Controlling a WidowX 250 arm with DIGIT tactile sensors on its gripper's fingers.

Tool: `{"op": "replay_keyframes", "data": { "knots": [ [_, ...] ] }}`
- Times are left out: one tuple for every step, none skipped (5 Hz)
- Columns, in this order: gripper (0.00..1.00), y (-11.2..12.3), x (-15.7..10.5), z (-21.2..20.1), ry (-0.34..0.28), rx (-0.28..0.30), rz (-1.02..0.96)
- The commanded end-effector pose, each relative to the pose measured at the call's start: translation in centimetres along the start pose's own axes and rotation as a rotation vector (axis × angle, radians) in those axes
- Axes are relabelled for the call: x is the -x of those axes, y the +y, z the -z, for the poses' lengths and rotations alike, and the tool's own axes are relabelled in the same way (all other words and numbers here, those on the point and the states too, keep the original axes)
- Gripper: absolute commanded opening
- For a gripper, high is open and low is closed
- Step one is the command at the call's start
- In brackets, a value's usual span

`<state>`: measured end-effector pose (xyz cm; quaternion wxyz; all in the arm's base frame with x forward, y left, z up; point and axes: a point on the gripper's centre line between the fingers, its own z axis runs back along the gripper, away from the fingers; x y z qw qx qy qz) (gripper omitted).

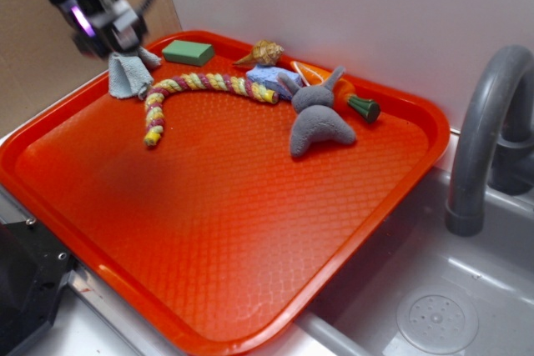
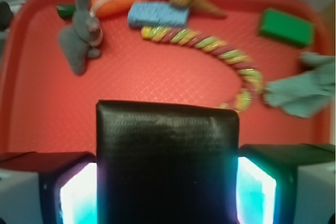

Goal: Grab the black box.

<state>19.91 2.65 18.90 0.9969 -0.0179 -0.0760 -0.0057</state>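
Gripper [image 2: 168,182] clenching the black box [image 2: 167,161] between its lit fingers [image 2: 257,187], hanging high above the red tray [image 1: 250,231], over the far left corner near the grey cloth [image 1: 129,72] and green block [image 1: 188,52].

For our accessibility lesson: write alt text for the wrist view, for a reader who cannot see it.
A black box fills the foreground, clamped in the robot's claw above an orange tray. Beyond it lie a grey stuffed bunny, a blue sponge, a coloured rope, a green block and a grey cloth.
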Motion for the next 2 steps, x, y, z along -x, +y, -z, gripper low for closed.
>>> {"op": "replay_keyframes", "data": {
  "knots": [
    [0.00,-0.1,-2.2,-10.3,-0.015,-0.037,-0.044],
    [0.00,-0.4,-3.2,-13.0,0.008,-0.078,-0.046]
  ]
}}
